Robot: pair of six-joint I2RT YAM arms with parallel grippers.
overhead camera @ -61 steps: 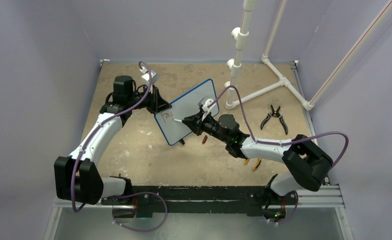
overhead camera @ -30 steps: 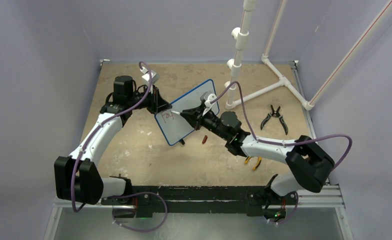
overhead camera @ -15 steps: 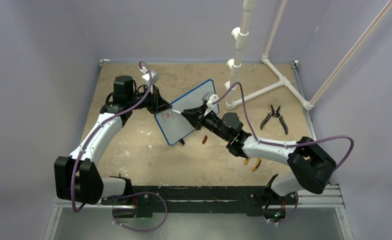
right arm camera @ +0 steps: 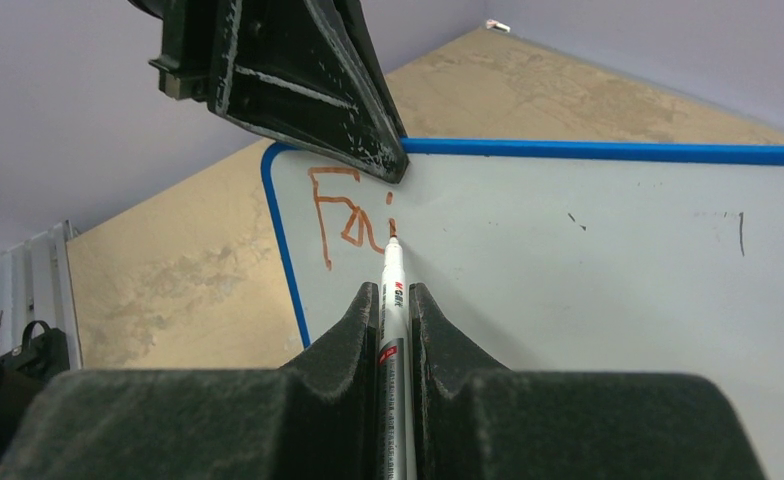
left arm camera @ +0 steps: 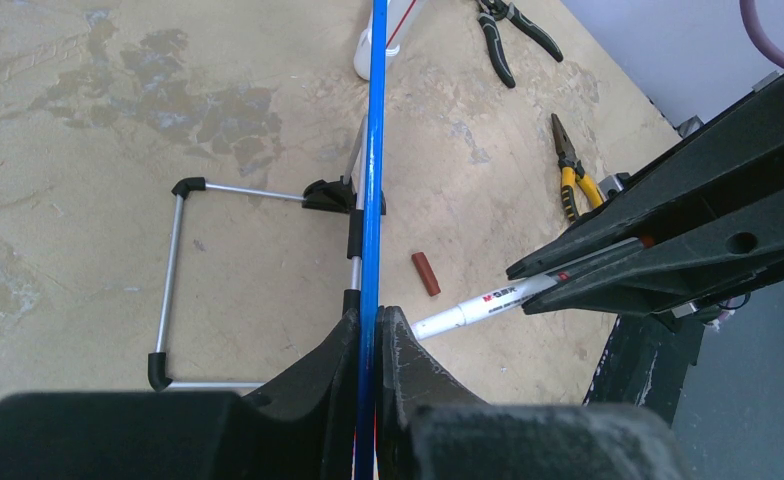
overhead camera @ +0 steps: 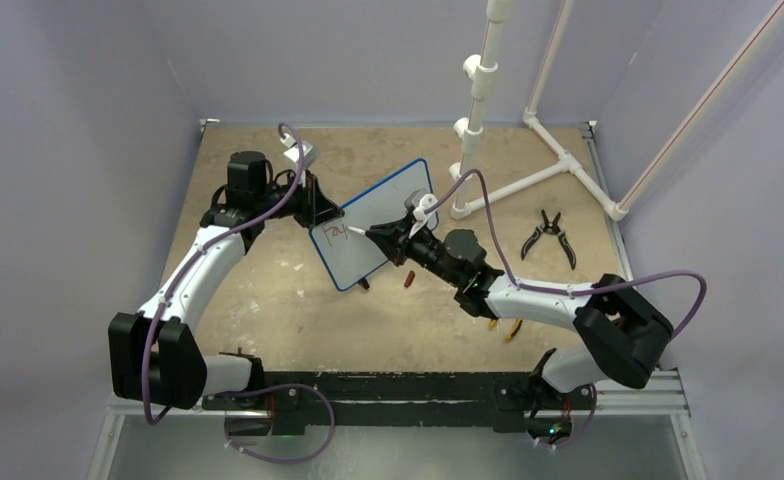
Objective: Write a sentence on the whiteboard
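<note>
The whiteboard [overhead camera: 373, 225], white with a thin blue rim [left arm camera: 372, 150], stands tilted on its wire stand [left arm camera: 173, 290] mid-table. My left gripper [overhead camera: 320, 212] [left arm camera: 369, 325] is shut on its upper left edge. My right gripper [overhead camera: 380, 235] [right arm camera: 394, 300] is shut on a white marker [right arm camera: 393, 290] [left arm camera: 488, 300], and the red tip touches the board. Red letters of the sentence [right arm camera: 353, 218] [overhead camera: 335, 232], reading "Fai", sit near the board's top left corner. The tip rests at the foot of the last stroke.
A red marker cap [overhead camera: 408, 278] [left arm camera: 425, 273] lies on the table below the board. Black pliers [overhead camera: 550, 236] and yellow-handled pliers [overhead camera: 506, 325] [left arm camera: 571, 170] lie to the right. A white pipe frame [overhead camera: 528, 130] stands at the back right.
The red text has grown from "Fa" to "Fai". My right gripper shifted a little along the top line with the marker. The left arm and board stayed still.
</note>
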